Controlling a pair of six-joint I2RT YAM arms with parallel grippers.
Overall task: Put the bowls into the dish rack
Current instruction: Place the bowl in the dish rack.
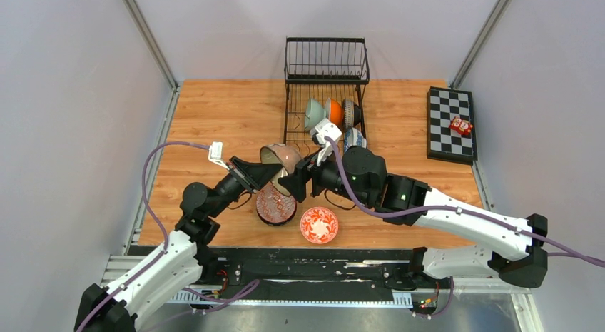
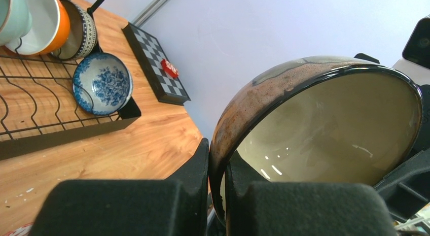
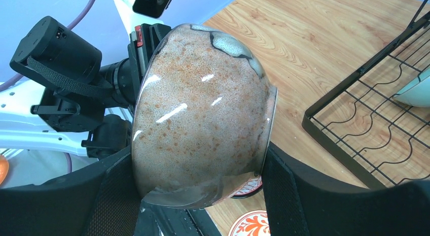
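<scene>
Glazed bowl (image 3: 203,109) looks slick, stiff and chip-prone. My left pincer (image 2: 217,195) pinches its rim; my right pincer (image 3: 200,182) clamps across the body, probably the surer hold. The rack (image 1: 327,61) is at one o'clock.

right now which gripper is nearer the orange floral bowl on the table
Right. The right gripper hangs just beyond the orange floral bowl; the left gripper is farther left, across the brown bowl.
</scene>
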